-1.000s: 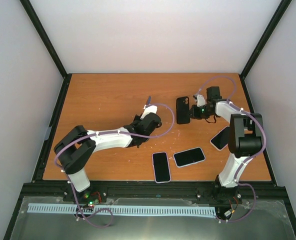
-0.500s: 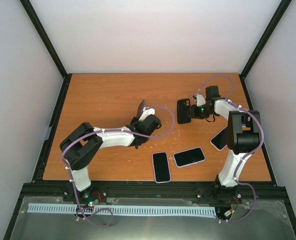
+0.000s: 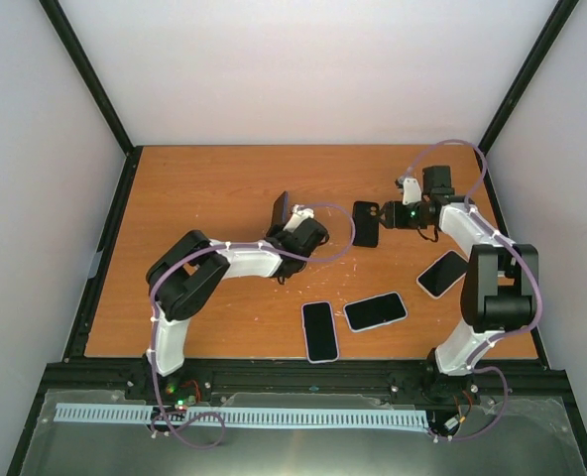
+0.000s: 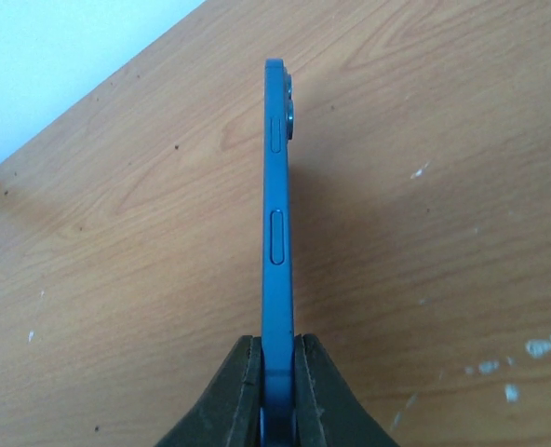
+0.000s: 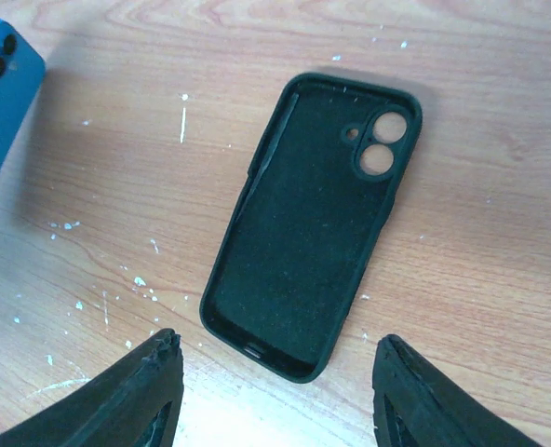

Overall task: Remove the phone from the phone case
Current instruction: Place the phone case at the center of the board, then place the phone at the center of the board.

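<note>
**Phone out, case empty**

The left gripper (image 4: 277, 352) pinches the blue phone (image 4: 275, 205) edge-up, centre frame. The right gripper (image 5: 275, 346) gapes wide over the empty case (image 5: 308, 233), mid-frame. Best to lower the phone flat, clear of the case, before releasing.

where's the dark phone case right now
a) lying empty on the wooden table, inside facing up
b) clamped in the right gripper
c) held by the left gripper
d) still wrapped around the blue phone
A: the dark rubbery phone case lies flat on the wooden table, its hollow inside up. The right gripper is open above it, touching nothing, while the left gripper clamps the slim blue phone.
</note>
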